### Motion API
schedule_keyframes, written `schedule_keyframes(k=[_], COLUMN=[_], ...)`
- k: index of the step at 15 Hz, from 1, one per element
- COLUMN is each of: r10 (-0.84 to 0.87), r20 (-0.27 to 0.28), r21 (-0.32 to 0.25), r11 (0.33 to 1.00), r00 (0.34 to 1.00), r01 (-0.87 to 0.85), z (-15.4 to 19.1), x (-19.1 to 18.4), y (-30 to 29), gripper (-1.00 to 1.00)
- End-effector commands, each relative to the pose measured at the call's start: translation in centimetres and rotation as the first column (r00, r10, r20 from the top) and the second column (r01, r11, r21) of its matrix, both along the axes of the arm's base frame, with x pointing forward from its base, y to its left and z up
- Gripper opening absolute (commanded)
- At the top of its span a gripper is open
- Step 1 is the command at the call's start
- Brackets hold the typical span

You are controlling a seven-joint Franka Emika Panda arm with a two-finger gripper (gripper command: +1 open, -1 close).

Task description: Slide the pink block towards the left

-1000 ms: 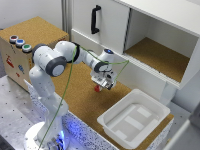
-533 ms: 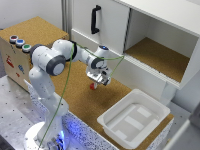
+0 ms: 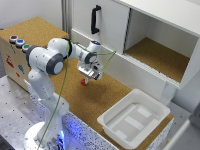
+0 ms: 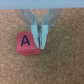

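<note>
The pink block (image 4: 27, 43) is a small reddish-pink cube with a black letter A on its upper face, lying on the cork tabletop. In the exterior view the pink block (image 3: 85, 82) shows just below the hand, in front of the cabinet. My gripper (image 4: 38, 36) points down at the cork with its two pale fingers (image 4: 44, 35) close together and nothing held between them. The block rests against the outer side of one finger. From the exterior view my gripper (image 3: 88, 78) stands low over the cork, right beside the block.
A white cabinet with a black handle (image 3: 95, 19) and an open compartment (image 3: 160, 52) runs along the back. A white tray (image 3: 132, 120) sits at the exterior view's right front. A box with coloured buttons (image 3: 17, 41) stands at the left.
The gripper has travelled towards the exterior view's left along the cork, and the pink block has shifted left with it.
</note>
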State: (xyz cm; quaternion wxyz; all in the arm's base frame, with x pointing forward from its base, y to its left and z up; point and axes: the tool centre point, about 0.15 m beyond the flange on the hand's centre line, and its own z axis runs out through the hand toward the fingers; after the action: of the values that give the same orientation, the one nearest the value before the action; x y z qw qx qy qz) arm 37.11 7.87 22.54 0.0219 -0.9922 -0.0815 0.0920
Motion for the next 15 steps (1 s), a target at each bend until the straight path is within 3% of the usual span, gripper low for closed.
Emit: schedule_keyframes(k=[1, 5, 11, 15], r10=[-0.018, -0.044, -0.070, -0.071], r20=[0.004, 0.033, 0.102, 0.110], r21=[-0.017, -0.011, 0.009, 0.029], r11=[1.000, 0.999, 0.998, 0.997], r00=[1.000, 0.998, 0.992, 0.991], r01=[0.018, 0.044, 0.070, 0.068], z=[-0.2, 1.2, 7.0, 6.7], x=[-0.5, -0.6, -2.9, -3.6], y=[4.0, 4.6, 3.8, 4.7], gripper=[-1.00, -1.00, -1.00, -1.00])
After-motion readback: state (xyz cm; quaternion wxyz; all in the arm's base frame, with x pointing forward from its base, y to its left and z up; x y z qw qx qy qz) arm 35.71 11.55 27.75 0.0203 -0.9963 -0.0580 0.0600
